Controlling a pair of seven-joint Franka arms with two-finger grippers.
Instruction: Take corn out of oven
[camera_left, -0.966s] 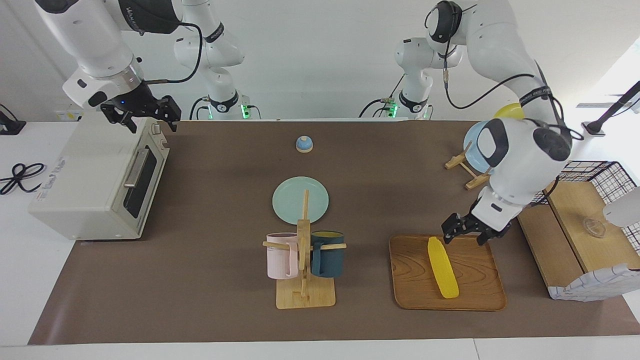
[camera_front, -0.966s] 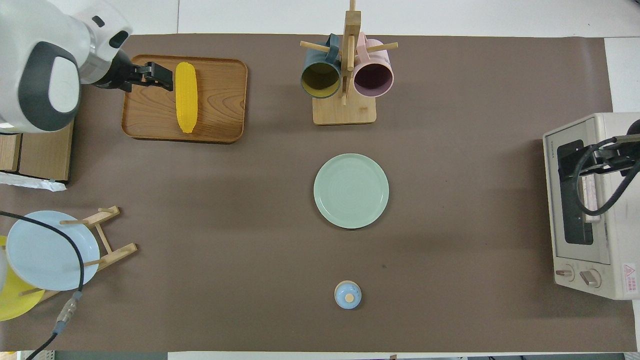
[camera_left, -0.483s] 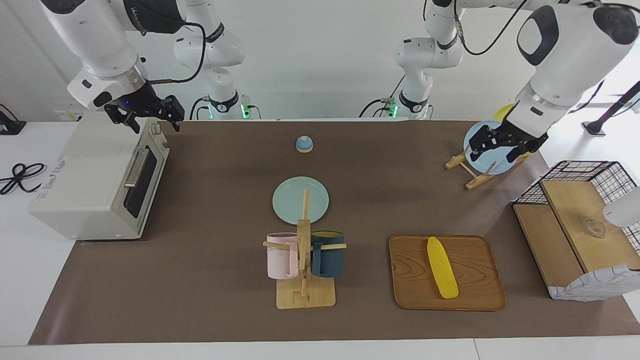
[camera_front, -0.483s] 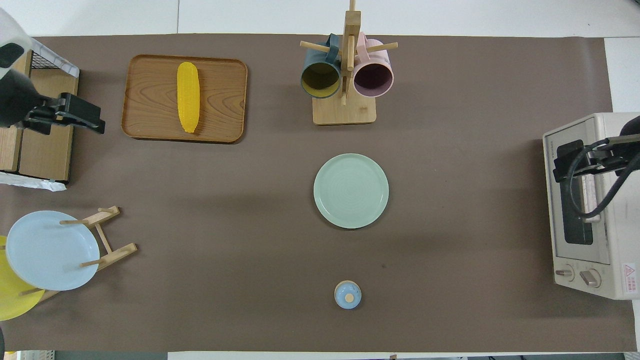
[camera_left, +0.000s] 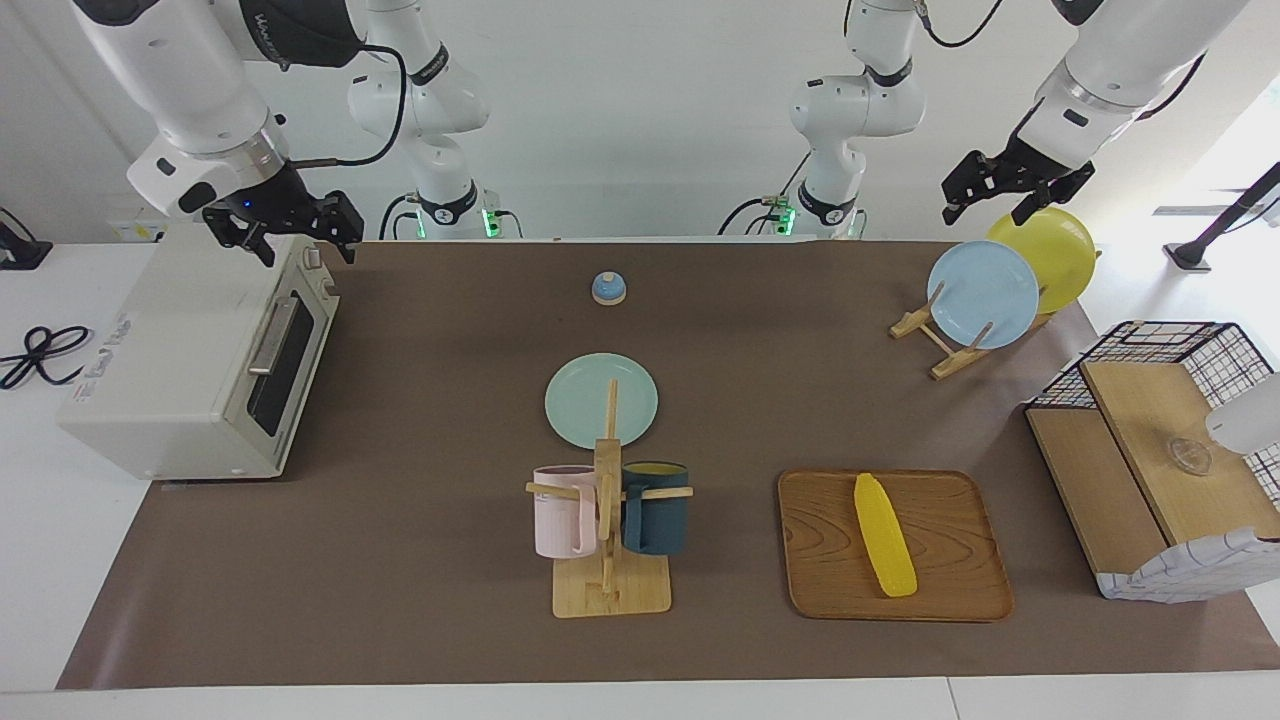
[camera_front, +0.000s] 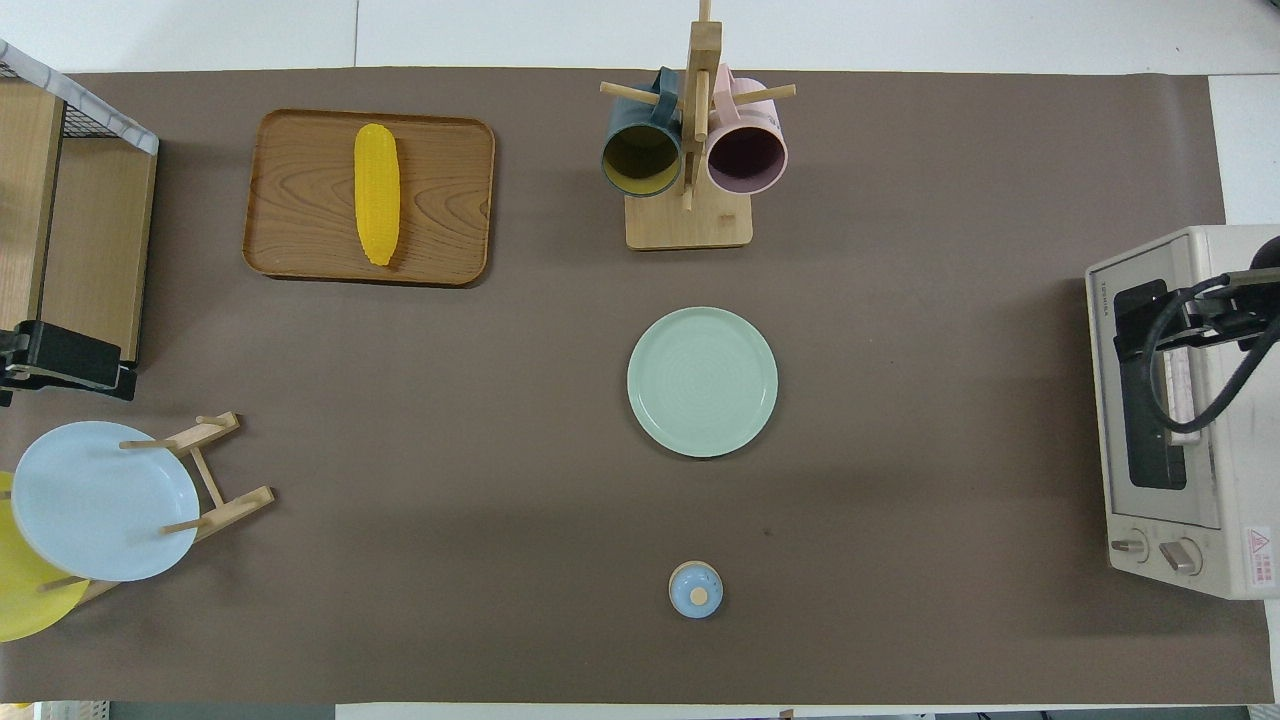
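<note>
Facing view: left gripper, jaws spread, empty, raised above the plate rack at 2 o'clock. Right gripper, jaws spread, empty, over the oven at 9 o'clock. Corn lying flat on the wooden tray at 5 o'clock.

Overhead view: corn at 11 o'clock; long axis 12-to-6, tapered tip toward 6. Oven at 3 o'clock, door shut.

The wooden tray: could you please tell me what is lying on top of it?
On the wooden tray lies only the corn, a yellow cob resting crosswise near the middle. The strip of tray directly beneath the cob is covered; nothing else shows on it.
</note>
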